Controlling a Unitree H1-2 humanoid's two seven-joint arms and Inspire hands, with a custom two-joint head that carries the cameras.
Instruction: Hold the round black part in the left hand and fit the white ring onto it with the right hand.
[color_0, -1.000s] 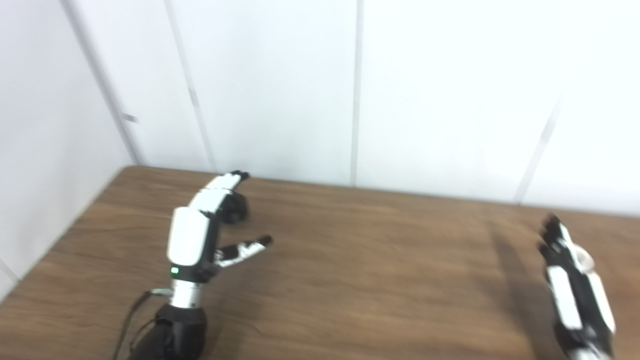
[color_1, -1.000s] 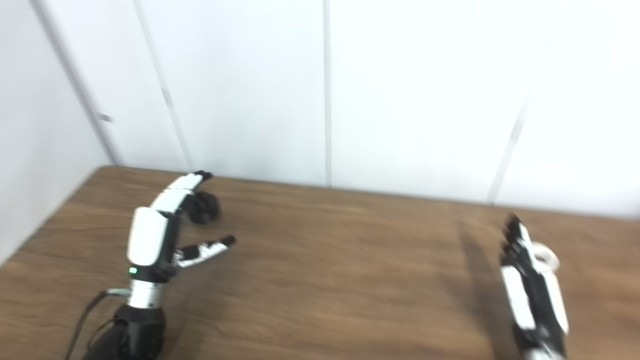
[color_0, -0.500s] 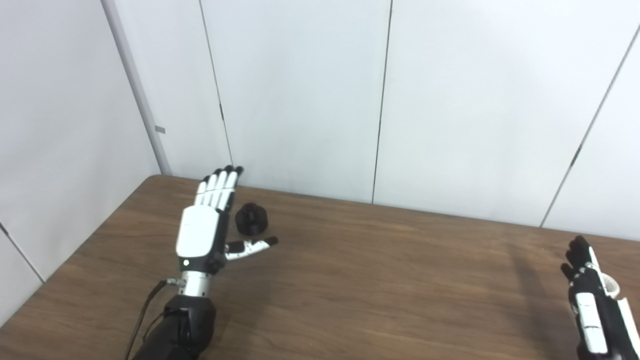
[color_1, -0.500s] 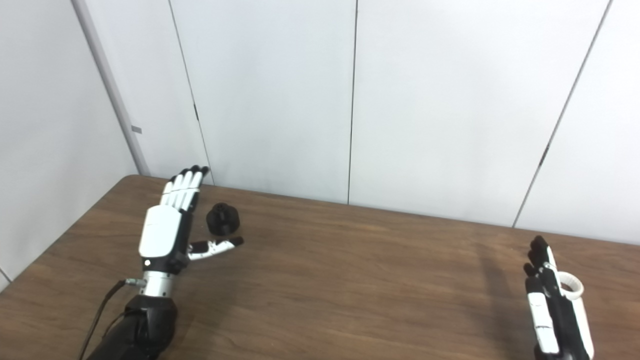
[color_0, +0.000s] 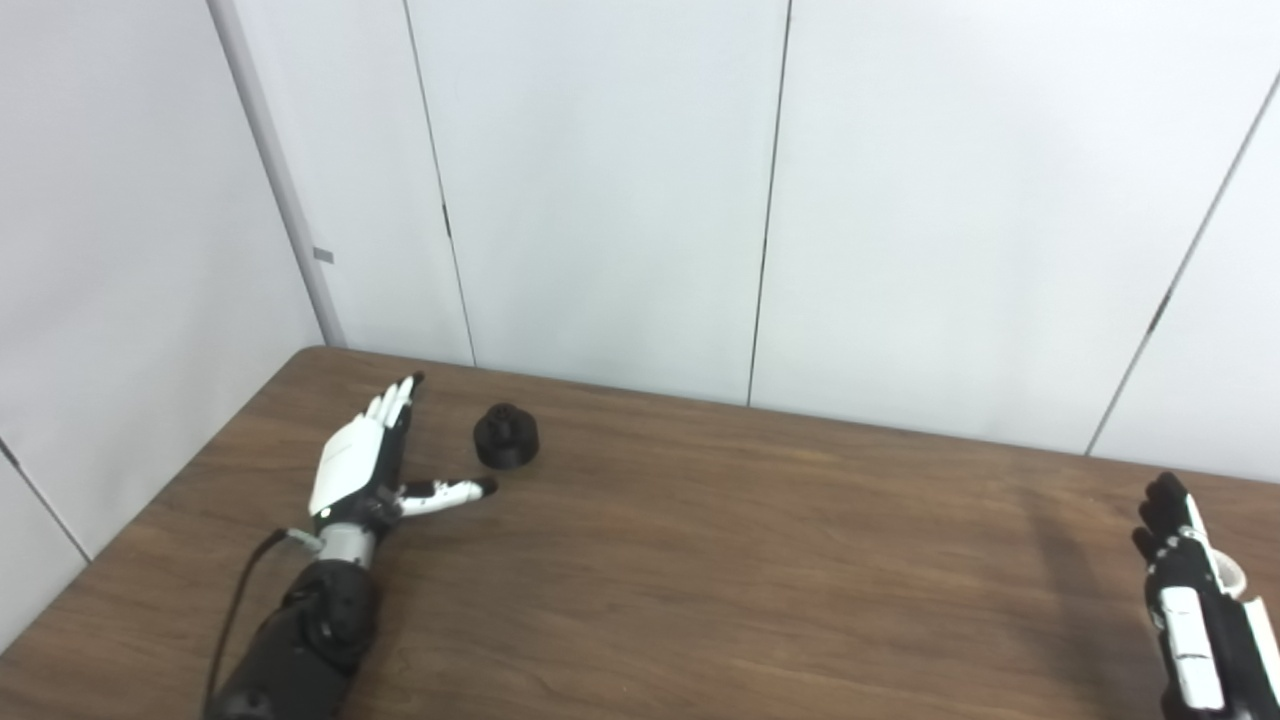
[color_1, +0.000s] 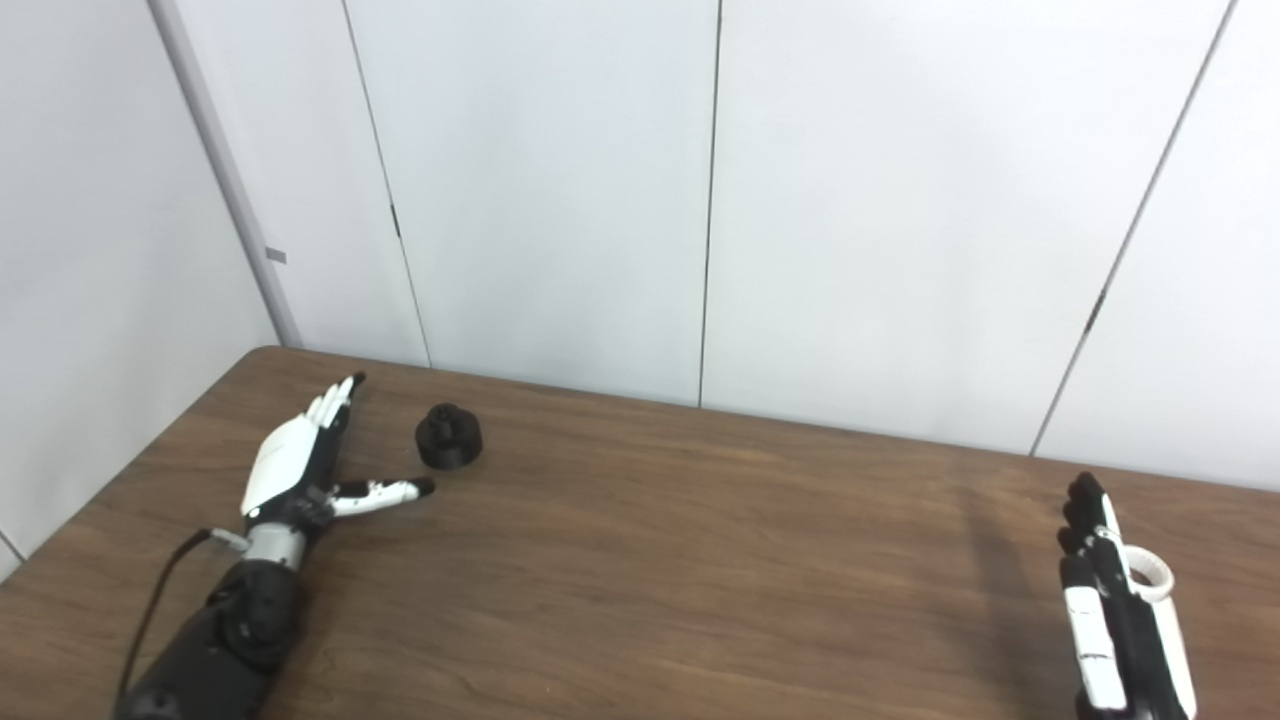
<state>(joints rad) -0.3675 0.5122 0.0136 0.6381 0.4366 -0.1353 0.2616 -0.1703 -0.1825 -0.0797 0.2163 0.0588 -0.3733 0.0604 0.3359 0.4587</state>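
The round black part (color_0: 506, 438) sits on the wooden table (color_0: 700, 560) near the back left. My left hand (color_0: 362, 465) lies low beside it on its left, open, fingers stretched out and thumb pointing toward the part without touching it. The white ring (color_1: 1148, 578) lies on the table at the far right, mostly hidden in the left eye view. My right hand (color_1: 1105, 610) stands just left of the ring with its fingers straight, open and holding nothing.
White wall panels (color_0: 600, 190) rise right behind the table's back edge and along its left side. A black cable (color_0: 235, 610) runs along my left forearm.
The camera tilted up early on. My left hand has dropped and drawn back from the black part, now lower on the table. The right hand has barely moved.
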